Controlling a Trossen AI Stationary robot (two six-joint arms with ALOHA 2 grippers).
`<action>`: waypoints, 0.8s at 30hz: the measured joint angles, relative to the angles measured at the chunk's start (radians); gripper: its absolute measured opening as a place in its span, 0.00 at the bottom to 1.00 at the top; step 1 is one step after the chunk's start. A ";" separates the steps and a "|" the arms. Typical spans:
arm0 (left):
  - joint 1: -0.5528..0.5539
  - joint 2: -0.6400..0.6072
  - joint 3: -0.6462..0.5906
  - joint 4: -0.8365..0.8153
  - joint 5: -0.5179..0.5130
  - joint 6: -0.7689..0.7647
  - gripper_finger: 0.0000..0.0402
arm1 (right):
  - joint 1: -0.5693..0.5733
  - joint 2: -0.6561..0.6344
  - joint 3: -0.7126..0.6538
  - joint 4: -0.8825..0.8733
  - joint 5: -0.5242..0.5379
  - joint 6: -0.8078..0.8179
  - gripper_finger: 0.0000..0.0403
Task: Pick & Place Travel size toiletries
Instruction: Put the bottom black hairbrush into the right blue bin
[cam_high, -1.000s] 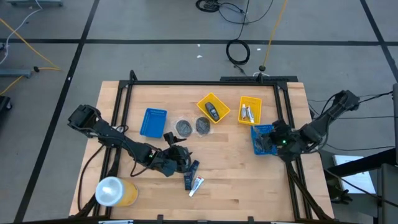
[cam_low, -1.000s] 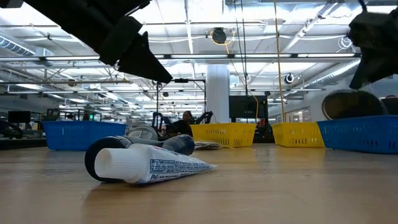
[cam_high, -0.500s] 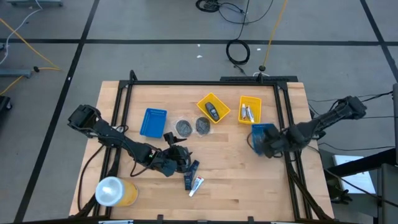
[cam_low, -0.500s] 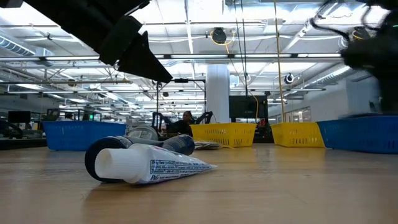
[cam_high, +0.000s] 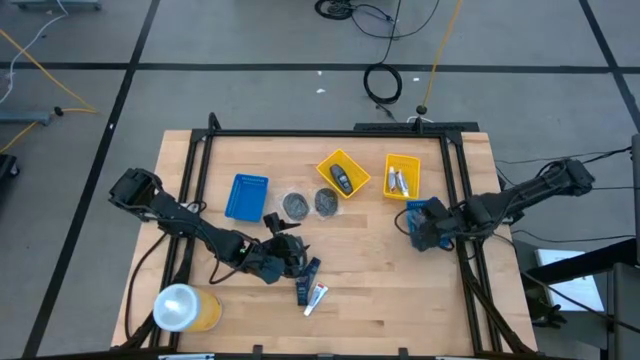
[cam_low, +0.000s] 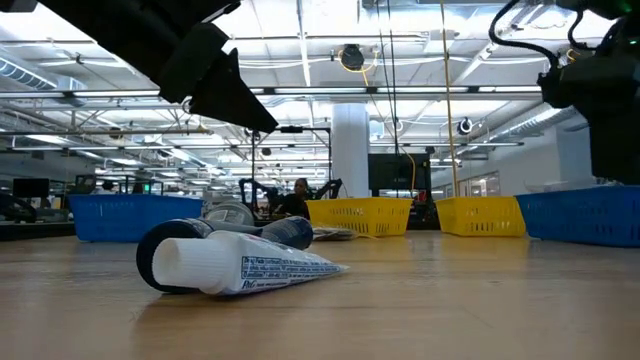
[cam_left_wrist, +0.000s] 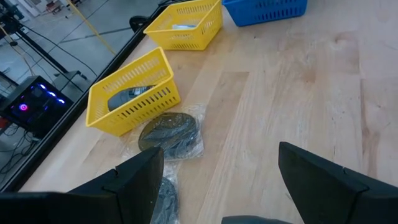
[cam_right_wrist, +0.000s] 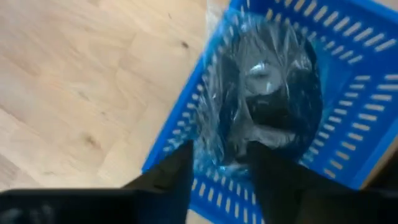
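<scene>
A silvery-white tube (cam_high: 316, 297) and a dark bottle (cam_high: 306, 276) lie side by side on the table, just ahead of my open left gripper (cam_high: 293, 258), which touches nothing. In the low view the tube (cam_low: 240, 265) lies in front of the bottle (cam_low: 290, 232). Two grey discs in clear wrap (cam_high: 295, 204) (cam_high: 326, 201) rest flat on the wood. My right gripper (cam_right_wrist: 221, 186) hangs open, pointing steeply down over the right blue tray (cam_right_wrist: 348, 143). A third wrapped grey disc (cam_right_wrist: 267, 93) lies inside that tray. My right gripper's fingers (cam_right_wrist: 168, 180) stand apart above the near edge of the disc's clear wrap (cam_right_wrist: 224, 149). I cannot tell whether they touch it. The disc lies on the tray's floor.
A yellow tray (cam_high: 342, 175) holds a dark bottle, and another yellow tray (cam_high: 401, 178) holds tubes. A second blue tray (cam_high: 246, 196) sits at the far left. An orange cup (cam_high: 185, 308) stands at the near left corner. Bare wood lies between the two arms.
My right gripper has come down a little and turned, and it still hangs over the right blue tray. The left arm, tube and bottle have kept still.
</scene>
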 joint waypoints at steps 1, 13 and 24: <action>0.000 0.000 0.000 0.000 0.000 0.000 0.77 | -0.006 -0.007 0.000 0.008 -0.002 0.000 0.40; 0.000 0.000 0.000 0.001 0.000 -0.011 0.77 | -0.118 0.013 -0.034 0.096 0.085 -0.145 0.27; 0.000 0.000 0.000 0.000 0.000 -0.014 0.77 | -0.191 0.073 -0.107 0.111 0.035 -0.171 0.06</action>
